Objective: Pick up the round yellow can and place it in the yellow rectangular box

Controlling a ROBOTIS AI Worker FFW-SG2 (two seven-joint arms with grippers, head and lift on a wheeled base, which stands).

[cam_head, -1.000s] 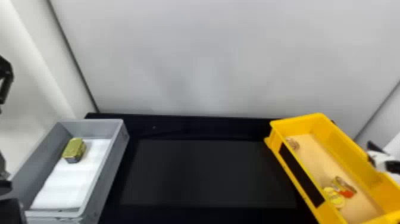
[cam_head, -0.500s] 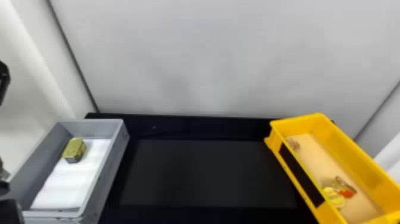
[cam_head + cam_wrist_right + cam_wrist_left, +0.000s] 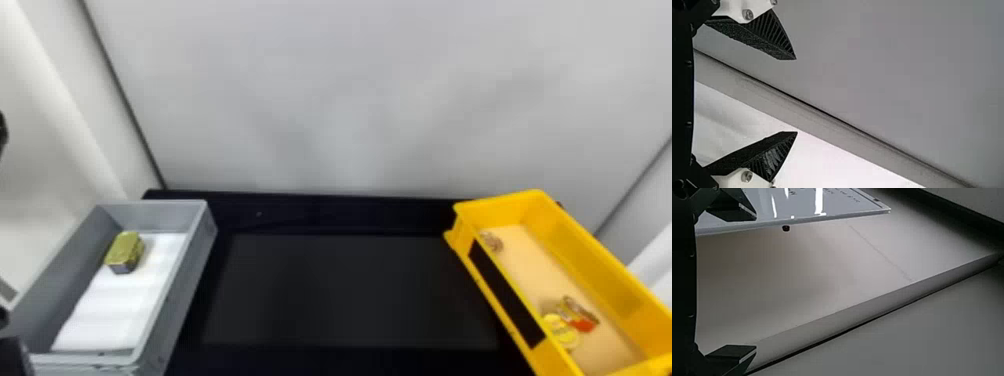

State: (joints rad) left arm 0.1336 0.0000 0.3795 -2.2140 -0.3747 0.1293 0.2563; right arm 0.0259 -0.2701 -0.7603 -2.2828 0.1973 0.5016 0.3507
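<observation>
Inside the yellow rectangular box (image 3: 540, 285), the round yellow can (image 3: 562, 332) lies near the front, beside a red-and-clear item (image 3: 580, 316). At the head view's left edge a dark bit of my left gripper (image 3: 2, 131) is visible, away from the can. In the left wrist view my left gripper (image 3: 754, 284) is open, with nothing between its fingers and pale wall panels beyond. My right gripper (image 3: 796, 96) is open and empty in the right wrist view, facing pale walls.
A grey box (image 3: 185, 280) on the left holds a green-gold rectangular tin (image 3: 125, 251) on a white sheet (image 3: 115, 305). A small round brown item (image 3: 491, 241) lies at the yellow box's far end. The black table (image 3: 350, 290) lies between the boxes.
My right gripper has moved up, away from the yellow box's outer side. The dark part of the left arm at the left edge has shifted slightly outward. Boxes and contents have stayed put.
</observation>
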